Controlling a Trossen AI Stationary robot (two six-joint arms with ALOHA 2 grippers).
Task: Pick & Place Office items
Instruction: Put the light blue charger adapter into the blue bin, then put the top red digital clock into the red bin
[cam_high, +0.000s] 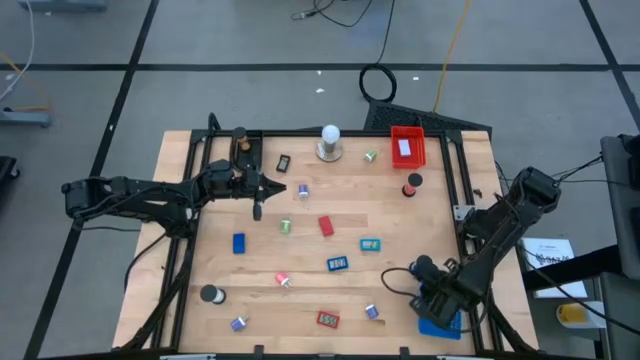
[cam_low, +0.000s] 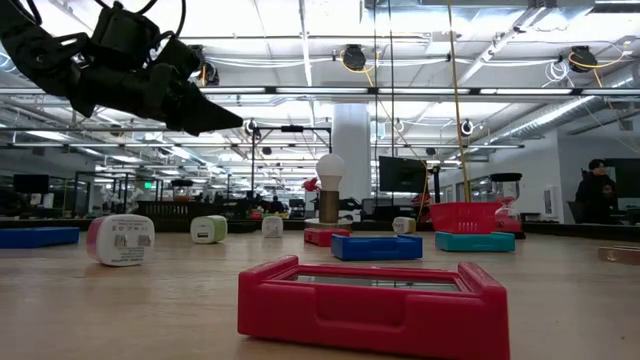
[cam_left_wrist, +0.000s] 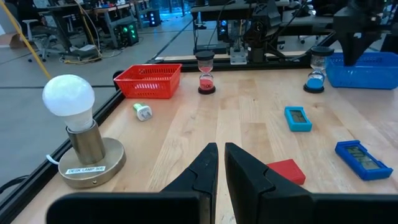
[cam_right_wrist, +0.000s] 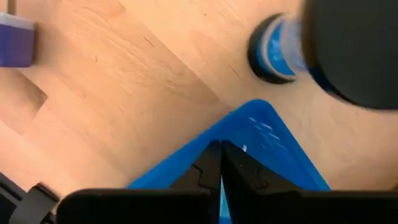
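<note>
Your right gripper has its fingers pinched shut on nothing, over the blue plastic tray (mostly hidden). Left gripper is nearly closed, empty, above the wooden surface; small coloured office items lie scattered there.

Small office items lie scattered flat over the table: a red block mid-table, blue block to its left, teal piece right.
</note>
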